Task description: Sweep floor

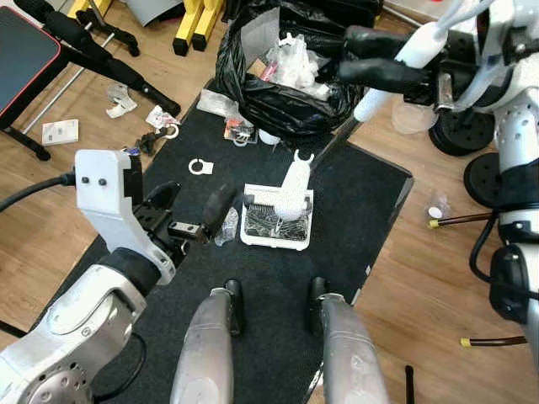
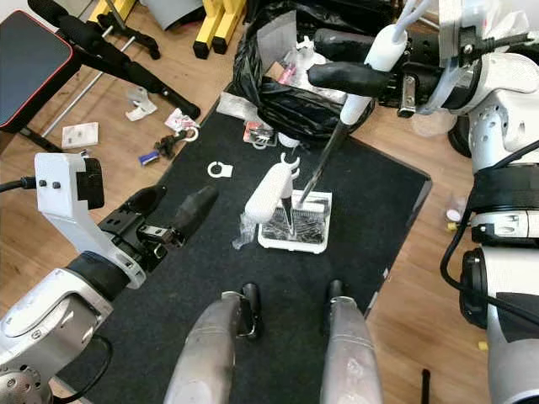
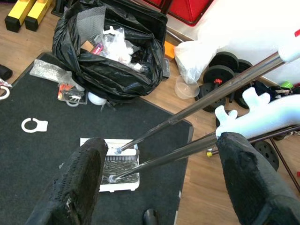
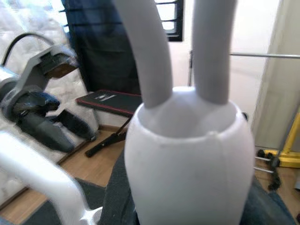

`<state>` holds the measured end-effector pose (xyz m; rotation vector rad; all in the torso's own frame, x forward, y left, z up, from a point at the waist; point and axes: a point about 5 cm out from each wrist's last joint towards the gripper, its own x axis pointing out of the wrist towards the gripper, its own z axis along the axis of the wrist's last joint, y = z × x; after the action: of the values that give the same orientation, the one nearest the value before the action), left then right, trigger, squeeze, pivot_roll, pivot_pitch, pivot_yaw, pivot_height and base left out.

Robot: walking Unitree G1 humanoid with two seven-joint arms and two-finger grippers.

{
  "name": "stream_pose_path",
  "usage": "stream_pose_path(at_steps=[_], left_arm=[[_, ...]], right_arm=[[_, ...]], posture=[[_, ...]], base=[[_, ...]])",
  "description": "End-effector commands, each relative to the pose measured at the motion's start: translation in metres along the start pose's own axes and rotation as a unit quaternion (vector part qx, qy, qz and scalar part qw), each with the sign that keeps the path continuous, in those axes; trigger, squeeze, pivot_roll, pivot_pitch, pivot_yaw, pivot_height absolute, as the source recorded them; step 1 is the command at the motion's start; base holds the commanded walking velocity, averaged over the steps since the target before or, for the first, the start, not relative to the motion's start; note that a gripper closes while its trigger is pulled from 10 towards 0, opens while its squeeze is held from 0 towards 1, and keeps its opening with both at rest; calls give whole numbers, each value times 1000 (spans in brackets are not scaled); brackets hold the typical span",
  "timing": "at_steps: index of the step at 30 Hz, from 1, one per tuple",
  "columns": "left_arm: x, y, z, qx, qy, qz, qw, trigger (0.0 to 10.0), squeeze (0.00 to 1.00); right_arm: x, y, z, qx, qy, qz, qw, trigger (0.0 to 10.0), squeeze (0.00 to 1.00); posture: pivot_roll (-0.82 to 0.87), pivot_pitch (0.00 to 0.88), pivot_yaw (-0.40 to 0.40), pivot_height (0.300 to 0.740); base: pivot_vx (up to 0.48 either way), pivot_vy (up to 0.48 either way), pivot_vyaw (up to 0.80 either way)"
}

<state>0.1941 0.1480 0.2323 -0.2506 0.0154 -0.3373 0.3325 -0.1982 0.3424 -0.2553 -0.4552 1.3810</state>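
Note:
A white dustpan (image 1: 276, 225) lies on the black mat (image 1: 354, 202). Its white forked handle (image 1: 295, 181) rises toward me. The broom's bristles (image 2: 295, 225) rest in the pan. The dark rod (image 2: 324, 160) runs up to a white grip (image 1: 414, 49), and my right gripper (image 1: 383, 57) is shut on that grip above the black rubbish bag (image 1: 286, 84). My left gripper (image 1: 192, 209) is open, high over the mat, left of the dustpan handle and apart from it. In the left wrist view its fingers (image 3: 75, 187) spread wide with the pan (image 3: 117, 164) beyond.
Litter lies about: a white ring (image 1: 200, 167), a clear wrapper (image 1: 227, 225), packets (image 1: 240, 130) by the bag, and papers (image 1: 61, 131) on the wood floor. A weight bench (image 1: 25, 50) stands at the left and weight plates (image 1: 484, 178) at the right. My legs (image 1: 206, 353) are at the bottom.

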Motion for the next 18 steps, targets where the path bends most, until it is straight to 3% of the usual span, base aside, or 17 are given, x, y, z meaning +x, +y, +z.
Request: stream_pose_path(at_steps=[1, 8, 12, 15, 18], left_arm=[[0, 2, -4, -5, 8, 15, 1000, 10000, 0], [3, 3, -6, -6, 10, 14, 1000, 10000, 0], [6, 4, -8, -8, 12, 16, 1000, 10000, 0], [9, 5, -9, -8, 13, 18, 1000, 10000, 0], [11, 8, -9, -2, 13, 25, 1000, 10000, 0]], right_arm=[[-6, 0, -3, 18, -14, -5, 1000, 10000, 0], [-11, -7, 6, -50, 5, -49, 998, 10000, 0], [-9, -18, 25, -131, -25, -148, 980, 10000, 0], [-5, -23, 32, -135, -40, -198, 970, 10000, 0], [2, -21, 41, -131, -52, -205, 969, 10000, 0]], posture=[[198, 404, 9, 740], [190, 386, 6, 740], [183, 359, -4, 740], [182, 341, -10, 740], [180, 334, -10, 740]], base=[[0, 0, 0], [0, 0, 0], [0, 0, 0], [0, 0, 0], [0, 0, 0]])
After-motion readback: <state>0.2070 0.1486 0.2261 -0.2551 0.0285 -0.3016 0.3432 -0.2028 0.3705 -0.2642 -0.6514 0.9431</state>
